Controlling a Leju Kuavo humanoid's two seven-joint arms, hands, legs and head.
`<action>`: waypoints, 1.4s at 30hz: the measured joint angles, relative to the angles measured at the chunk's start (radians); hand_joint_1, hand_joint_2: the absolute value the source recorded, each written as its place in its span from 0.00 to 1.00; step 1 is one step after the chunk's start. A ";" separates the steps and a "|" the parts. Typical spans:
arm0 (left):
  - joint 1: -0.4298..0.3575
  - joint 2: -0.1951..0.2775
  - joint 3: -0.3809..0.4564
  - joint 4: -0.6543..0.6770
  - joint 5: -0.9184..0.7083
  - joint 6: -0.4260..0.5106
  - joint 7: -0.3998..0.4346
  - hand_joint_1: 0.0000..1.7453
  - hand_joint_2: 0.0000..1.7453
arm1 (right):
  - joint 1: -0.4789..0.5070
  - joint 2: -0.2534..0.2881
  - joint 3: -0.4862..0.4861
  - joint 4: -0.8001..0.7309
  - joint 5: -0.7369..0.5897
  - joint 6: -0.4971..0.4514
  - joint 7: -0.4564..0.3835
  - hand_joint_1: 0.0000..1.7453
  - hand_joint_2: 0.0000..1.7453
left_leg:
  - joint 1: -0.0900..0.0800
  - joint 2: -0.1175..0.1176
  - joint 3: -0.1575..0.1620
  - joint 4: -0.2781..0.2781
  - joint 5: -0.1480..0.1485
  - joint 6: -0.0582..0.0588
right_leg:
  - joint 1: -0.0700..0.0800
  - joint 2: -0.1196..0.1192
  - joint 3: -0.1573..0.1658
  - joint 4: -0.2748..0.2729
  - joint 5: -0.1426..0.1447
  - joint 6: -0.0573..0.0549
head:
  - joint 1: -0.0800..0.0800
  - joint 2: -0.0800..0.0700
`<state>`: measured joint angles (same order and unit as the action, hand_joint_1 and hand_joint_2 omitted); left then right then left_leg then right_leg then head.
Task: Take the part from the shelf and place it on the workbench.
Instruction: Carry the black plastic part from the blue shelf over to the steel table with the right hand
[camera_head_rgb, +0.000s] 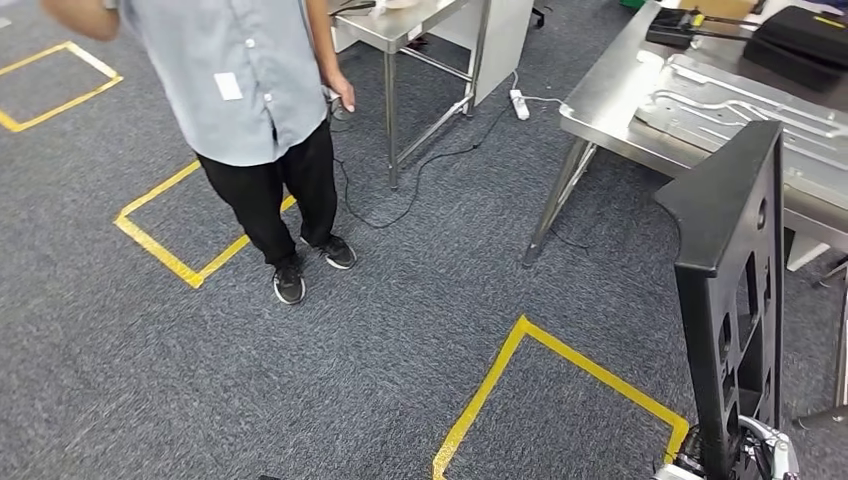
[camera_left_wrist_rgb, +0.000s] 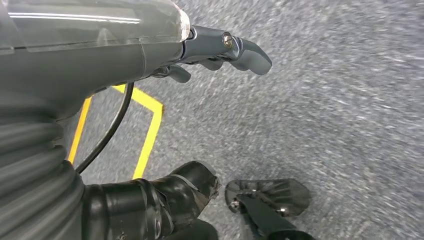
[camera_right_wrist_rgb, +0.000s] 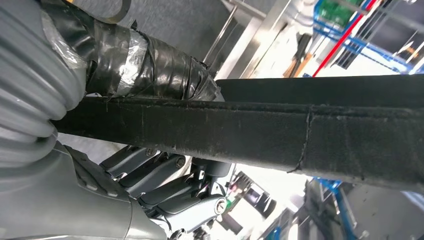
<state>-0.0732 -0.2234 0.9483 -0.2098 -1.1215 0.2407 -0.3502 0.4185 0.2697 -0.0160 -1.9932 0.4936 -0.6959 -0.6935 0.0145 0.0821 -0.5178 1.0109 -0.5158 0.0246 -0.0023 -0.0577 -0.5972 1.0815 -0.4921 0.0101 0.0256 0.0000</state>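
Observation:
A tall black plastic part (camera_head_rgb: 735, 260) with cut-outs stands upright at the right of the head view, held from below by my right hand (camera_head_rgb: 765, 445). In the right wrist view the part (camera_right_wrist_rgb: 250, 130) crosses the picture as a long black bar, with the taped thumb on one side and the dark fingers (camera_right_wrist_rgb: 165, 185) on the other. The steel workbench (camera_head_rgb: 610, 110) lies just beyond the part, at the upper right. My left hand (camera_left_wrist_rgb: 220, 50) hangs over grey carpet and holds nothing, its fingers loosely apart.
A person (camera_head_rgb: 250, 90) in a grey shirt stands at the upper left. A second steel table (camera_head_rgb: 400, 25) stands behind, with a power strip (camera_head_rgb: 519, 104) and cable on the floor. Metal panels (camera_head_rgb: 740, 110) and black cases (camera_head_rgb: 800, 35) lie on the workbench. Yellow tape (camera_head_rgb: 560, 350) marks the carpet.

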 joint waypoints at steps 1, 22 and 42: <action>-0.001 0.000 0.000 0.000 0.000 0.000 0.000 0.00 1.00 | 0.000 0.000 0.000 0.000 0.000 0.000 0.000 1.00 1.00 | -0.002 0.009 0.003 0.000 -0.003 -0.004 | 0.006 -0.017 0.018 -0.035 0.006 -0.007 | 0.000 0.000; -0.004 0.000 0.004 0.000 -0.002 -0.015 -0.014 0.00 1.00 | 0.002 -0.005 -0.001 0.002 0.004 0.000 0.000 1.00 1.00 | 0.001 -0.109 -0.013 -0.004 0.018 0.003 | -0.004 0.150 -0.004 -0.023 0.000 0.000 | -0.001 0.000; 0.000 -0.002 0.004 0.000 -0.008 -0.020 -0.015 0.00 1.00 | -0.005 -0.021 0.000 0.011 0.033 0.001 0.010 1.00 1.00 | -0.001 -0.072 -0.113 0.274 -0.145 -0.039 | -0.006 0.062 0.021 -0.063 0.019 -0.036 | -0.003 0.000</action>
<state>-0.0736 -0.2257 0.9525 -0.2098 -1.1292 0.2211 -0.3651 0.4130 0.2482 -0.0164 -1.9826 0.5268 -0.6948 -0.6833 0.0136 0.0100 -0.6309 1.2845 -0.6607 -0.0142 -0.0085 0.0043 -0.5767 1.0186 -0.4734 -0.0254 0.0227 0.0000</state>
